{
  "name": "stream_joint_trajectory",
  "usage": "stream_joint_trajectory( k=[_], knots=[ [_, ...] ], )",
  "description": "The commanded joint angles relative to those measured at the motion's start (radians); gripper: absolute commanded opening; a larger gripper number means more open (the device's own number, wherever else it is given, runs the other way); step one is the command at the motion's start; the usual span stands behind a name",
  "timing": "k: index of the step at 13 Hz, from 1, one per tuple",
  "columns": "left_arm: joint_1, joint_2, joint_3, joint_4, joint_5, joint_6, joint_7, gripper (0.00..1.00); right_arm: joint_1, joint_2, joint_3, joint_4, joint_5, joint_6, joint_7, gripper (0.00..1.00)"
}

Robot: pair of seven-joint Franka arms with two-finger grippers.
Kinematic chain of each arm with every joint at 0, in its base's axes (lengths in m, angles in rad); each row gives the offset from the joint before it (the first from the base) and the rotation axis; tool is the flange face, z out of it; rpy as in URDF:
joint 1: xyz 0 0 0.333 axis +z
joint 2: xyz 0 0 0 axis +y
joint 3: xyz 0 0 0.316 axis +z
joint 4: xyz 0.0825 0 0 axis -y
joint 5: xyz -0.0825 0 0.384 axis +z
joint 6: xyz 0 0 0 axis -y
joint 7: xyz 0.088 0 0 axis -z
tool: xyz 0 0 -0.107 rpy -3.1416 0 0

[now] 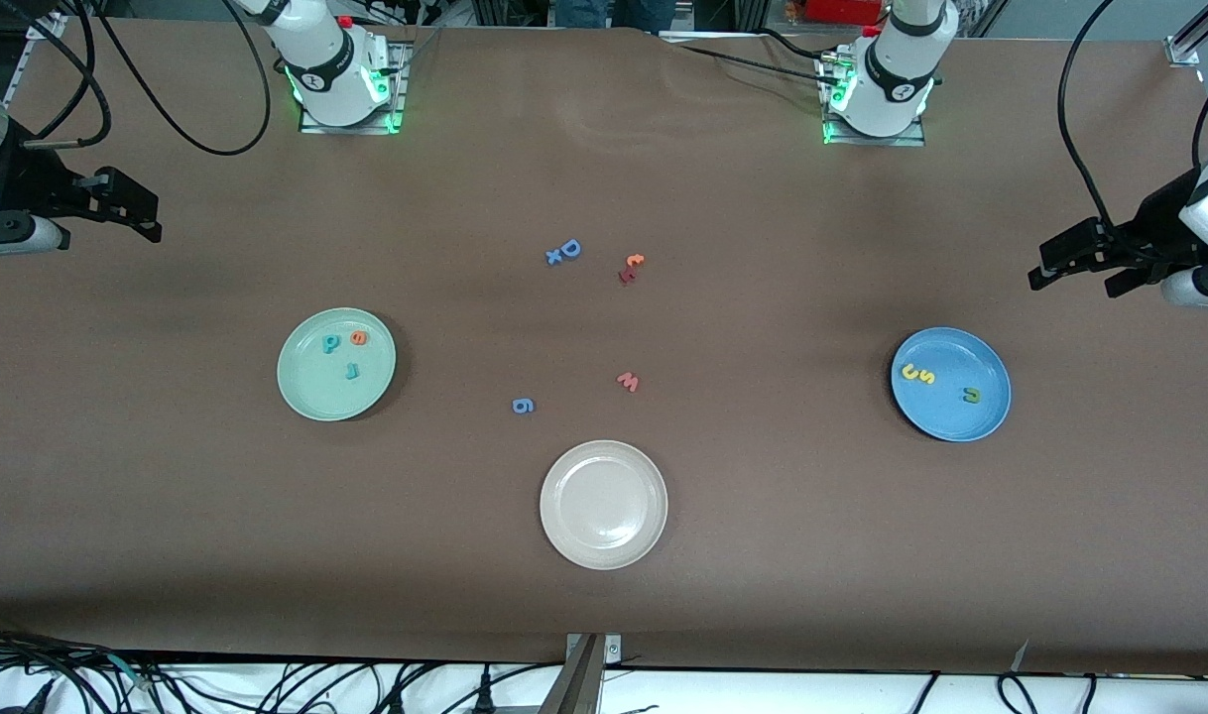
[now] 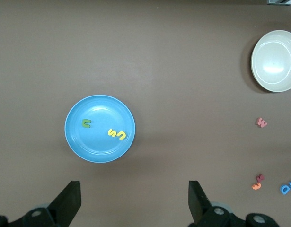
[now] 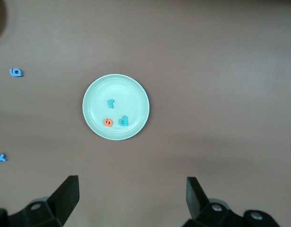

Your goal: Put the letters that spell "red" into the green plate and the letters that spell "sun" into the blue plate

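Teal r point(image 1: 352, 371), orange e point(image 1: 359, 337), teal d point(image 1: 330, 344) lie in green plate point(image 1: 306, 392); yellow s point(image 1: 926, 377), u point(image 1: 907, 372), green n point(image 1: 972, 396) in blue plate point(image 1: 961, 426). Btwn plates: beige plate point(image 1: 604, 550), blue g point(image 1: 523, 405), pinkish w point(image 1: 628, 381), capital D point(image 1: 569, 248) (nothing blocks either plate). Left gripper point(image 1: 1075, 263), right gripper point(image 1: 133, 208) wait at table ends, fingers spread, empty.

Bare brown table point(image 1: 763, 555) lies wide between the three plates. The green plate point(image 1: 296, 386) and blue plate point(image 1: 946, 421) sit well apart at either end, the beige plate point(image 1: 603, 505) nearest the front camera. Loose letters dot the middle: a blue "g" point(image 1: 523, 405), pinkish "w" point(image 1: 628, 381), blue "D" point(image 1: 568, 249), and what seems a small red-orange cluster point(image 1: 630, 268).
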Motion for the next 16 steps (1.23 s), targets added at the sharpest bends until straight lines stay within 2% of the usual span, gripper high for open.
stream_joint_trajectory(
  k=[1,7,11,16],
  knots=[
    [0.007,0.015,-0.017,0.038,0.09,-0.013,-0.034,1.0,0.004,0.003,0.002,0.021,-0.015,-0.018,0.001,1.0],
    [-0.005,0.011,-0.044,0.04,0.097,-0.024,-0.106,1.0,0.004,0.003,0.002,0.021,-0.015,-0.018,0.001,1.0],
    [-0.005,0.014,-0.07,0.083,0.097,-0.072,-0.143,1.0,0.004,0.003,0.0,0.021,-0.015,-0.018,0.001,1.0],
    [0.009,0.029,-0.061,0.11,0.098,-0.073,-0.14,1.0,0.003,0.003,-0.001,0.021,-0.015,-0.018,0.001,1.0]
  ],
)
